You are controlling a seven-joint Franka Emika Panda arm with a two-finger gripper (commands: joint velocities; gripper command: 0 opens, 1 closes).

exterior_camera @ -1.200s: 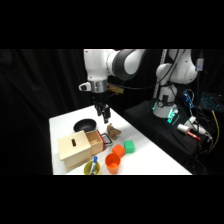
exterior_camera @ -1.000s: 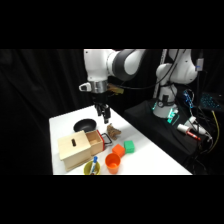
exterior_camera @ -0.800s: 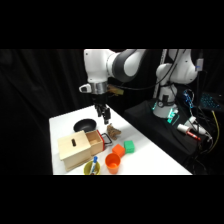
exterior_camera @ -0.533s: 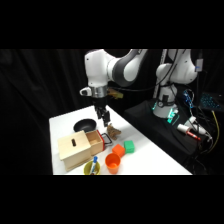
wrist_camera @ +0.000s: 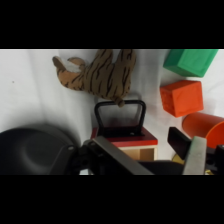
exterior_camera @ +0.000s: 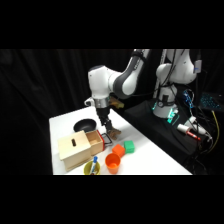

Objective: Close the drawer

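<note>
The drawer (exterior_camera: 95, 141) stands pulled out of its pale wooden box (exterior_camera: 74, 150). Its red-trimmed front (exterior_camera: 102, 141) faces the table's middle. In the wrist view the red front (wrist_camera: 125, 136) and its dark wire handle (wrist_camera: 120, 114) lie just ahead of the fingers. My gripper (exterior_camera: 106, 127) hangs right above the drawer's front end. Seen from the wrist, the gripper (wrist_camera: 155, 160) is open and holds nothing. One finger (wrist_camera: 116, 157) crosses over the drawer's front and the other (wrist_camera: 194, 152) stands off to its right.
A striped tiger toy (wrist_camera: 97, 75) lies just past the handle. A black bowl (exterior_camera: 84, 125) sits behind the box. An orange block (exterior_camera: 118, 149), a green block (exterior_camera: 129, 146), an orange cup (exterior_camera: 113, 162) and a yellow cup (exterior_camera: 91, 168) crowd the front.
The gripper has come almost straight down. The drawer has not moved.
</note>
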